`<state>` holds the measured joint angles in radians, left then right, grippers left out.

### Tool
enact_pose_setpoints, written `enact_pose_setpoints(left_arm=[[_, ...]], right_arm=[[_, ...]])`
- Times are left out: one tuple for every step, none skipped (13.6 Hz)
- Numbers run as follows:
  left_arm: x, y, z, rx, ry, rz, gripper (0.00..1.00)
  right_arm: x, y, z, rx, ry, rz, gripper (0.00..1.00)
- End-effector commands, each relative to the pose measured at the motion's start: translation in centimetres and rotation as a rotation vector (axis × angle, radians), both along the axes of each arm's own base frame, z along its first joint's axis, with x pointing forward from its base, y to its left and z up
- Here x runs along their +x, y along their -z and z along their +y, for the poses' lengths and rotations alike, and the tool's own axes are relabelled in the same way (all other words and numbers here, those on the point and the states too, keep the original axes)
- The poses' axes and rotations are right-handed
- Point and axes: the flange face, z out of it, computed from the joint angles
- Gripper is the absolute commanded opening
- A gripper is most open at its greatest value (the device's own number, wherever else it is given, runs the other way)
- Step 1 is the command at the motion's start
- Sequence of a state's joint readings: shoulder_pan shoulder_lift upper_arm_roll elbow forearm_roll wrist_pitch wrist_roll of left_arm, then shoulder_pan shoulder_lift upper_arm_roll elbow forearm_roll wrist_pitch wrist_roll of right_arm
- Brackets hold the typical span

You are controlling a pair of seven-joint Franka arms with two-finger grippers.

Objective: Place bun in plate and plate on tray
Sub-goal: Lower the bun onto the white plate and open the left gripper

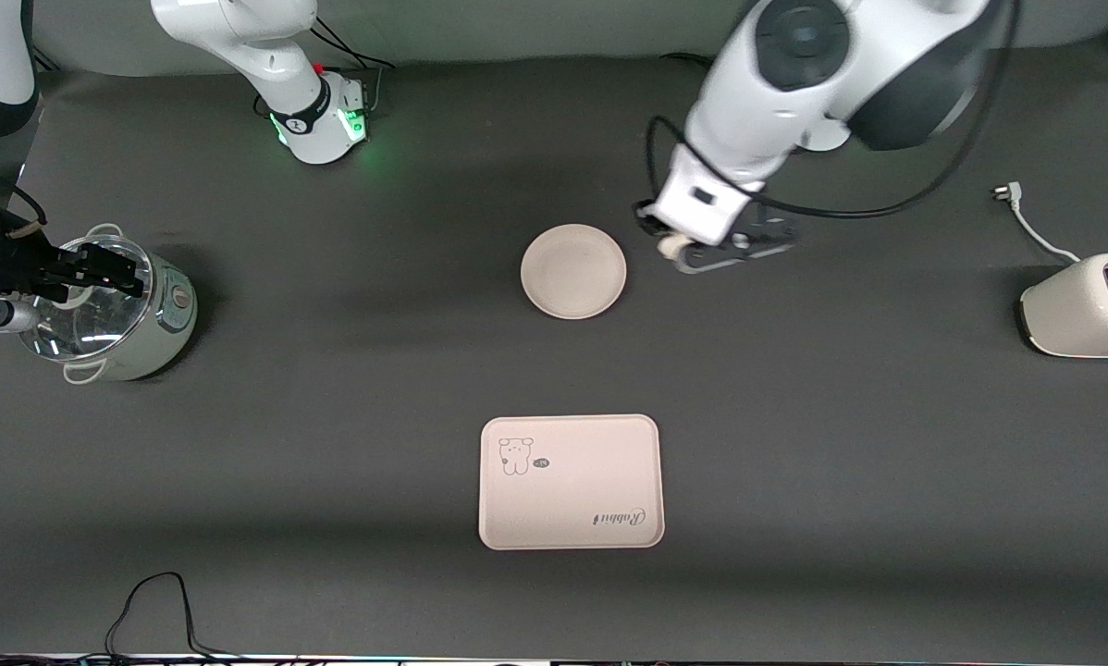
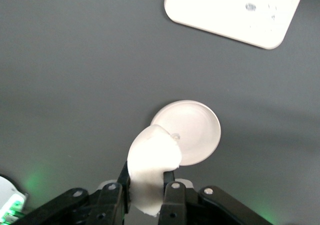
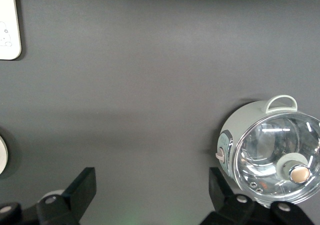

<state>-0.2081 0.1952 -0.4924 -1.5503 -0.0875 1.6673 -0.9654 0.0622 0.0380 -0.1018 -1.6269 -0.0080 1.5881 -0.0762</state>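
Bun carried toward the plate

The left gripper (image 1: 693,252) hung over the table (image 1: 841,481) just beside the plate (image 1: 573,271), clamped on the bun (image 2: 152,167), apparently to drop it in. The tray (image 1: 570,482) lay nearer the camera, bare. The right gripper (image 1: 101,273) waited spread wide over the cooker (image 1: 115,310).

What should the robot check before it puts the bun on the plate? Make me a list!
1. Small off-white bun pinched in the left hand: ok.
2. Round cream plate bare inside: ok.
3. Left hand over the plate: not ok, it is over the table beside it.
4. Cream rectangular tray bare, nearer the front camera than the plate: ok.
5. Right hand open over the glass-lidded pot, waiting: ok.
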Motion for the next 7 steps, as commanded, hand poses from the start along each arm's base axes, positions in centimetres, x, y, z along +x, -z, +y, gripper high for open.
enact_pose_setpoints(left_arm=[[-2.8,2.3,-3.8,0.015,-0.012,-0.002,0.28],[-4.0,4.1,-4.9,0.02,0.009,0.002,0.28],[-5.3,6.2,-6.0,0.026,0.023,0.004,0.28],[-6.5,8.5,-6.7,0.03,0.016,0.003,0.28],[-7.3,10.8,-7.0,0.026,0.01,-0.003,0.28],[-7.9,12.7,-7.1,0.02,0.009,-0.011,0.28],[-8.7,14.9,-7.5,0.015,0.019,-0.01,0.29]], right_arm=[[-0.3,-0.3,-0.1,0.023,-0.018,0.001,1.0],[-0.3,-0.3,-0.1,0.023,-0.018,0.001,1.0],[-0.3,-0.3,-0.1,0.023,-0.018,0.001,1.0],[-0.3,-0.3,-0.1,0.023,-0.018,0.001,1.0],[-0.3,-0.2,-0.1,0.023,-0.018,0.002,1.0],[-0.3,-0.2,-0.1,0.023,-0.018,0.002,1.0],[-0.3,-0.3,-0.1,0.023,-0.018,0.001,1.0]])
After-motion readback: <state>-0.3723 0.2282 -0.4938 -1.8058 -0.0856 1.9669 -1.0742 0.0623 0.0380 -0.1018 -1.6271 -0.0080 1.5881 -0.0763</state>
